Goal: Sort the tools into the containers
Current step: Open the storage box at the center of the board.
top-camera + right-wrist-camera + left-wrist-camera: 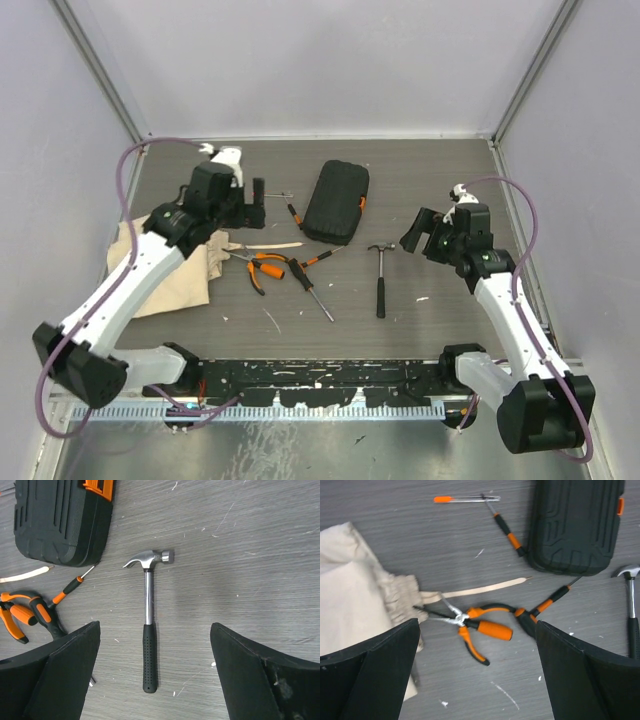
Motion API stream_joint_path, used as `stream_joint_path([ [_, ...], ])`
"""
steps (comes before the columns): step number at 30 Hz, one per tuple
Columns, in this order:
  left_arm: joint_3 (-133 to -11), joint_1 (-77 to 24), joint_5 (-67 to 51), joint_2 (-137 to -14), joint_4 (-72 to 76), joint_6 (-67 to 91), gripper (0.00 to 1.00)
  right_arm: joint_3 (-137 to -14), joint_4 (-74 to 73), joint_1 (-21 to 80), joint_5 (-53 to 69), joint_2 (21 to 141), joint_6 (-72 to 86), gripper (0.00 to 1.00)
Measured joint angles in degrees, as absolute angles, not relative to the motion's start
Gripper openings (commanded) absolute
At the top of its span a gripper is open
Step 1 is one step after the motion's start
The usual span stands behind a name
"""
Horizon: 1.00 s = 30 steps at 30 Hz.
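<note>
The black tool case (336,202) lies shut at the back middle and shows in the left wrist view (575,525) and the right wrist view (60,520). The beige cloth bag (175,270) lies at the left (355,600). The orange-and-black pliers (262,268) (475,627) and screwdrivers (300,272) (547,602) lie tangled between bag and case. Another screwdriver (507,532) and a thin orange-tipped driver (465,499) lie left of the case. The hammer (380,280) (149,625) lies alone, head away. My left gripper (250,207) (477,680) hovers open behind the pliers. My right gripper (418,230) (155,675) hovers open to the right of the hammer's head.
A thin pale stick (270,246) (485,587) lies beside the bag's mouth. Grey walls close the table on three sides. A black rail (320,380) with the arm bases runs along the near edge.
</note>
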<state>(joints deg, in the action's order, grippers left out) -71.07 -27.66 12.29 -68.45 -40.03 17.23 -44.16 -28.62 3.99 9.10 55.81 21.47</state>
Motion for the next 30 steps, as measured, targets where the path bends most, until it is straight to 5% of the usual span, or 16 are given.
stream_joint_path([
  [14, -91.4, -35.5, 9.9, -100.8, -34.5, 18.7, 0.98, -37.8, -21.8, 4.0, 12.8, 56.3, 26.8, 0.93],
  [30, -107.3, -35.2, 5.8, -120.4, -33.7, 17.0, 0.88, -39.0, -6.0, 4.0, 17.7, 71.1, 35.3, 0.82],
])
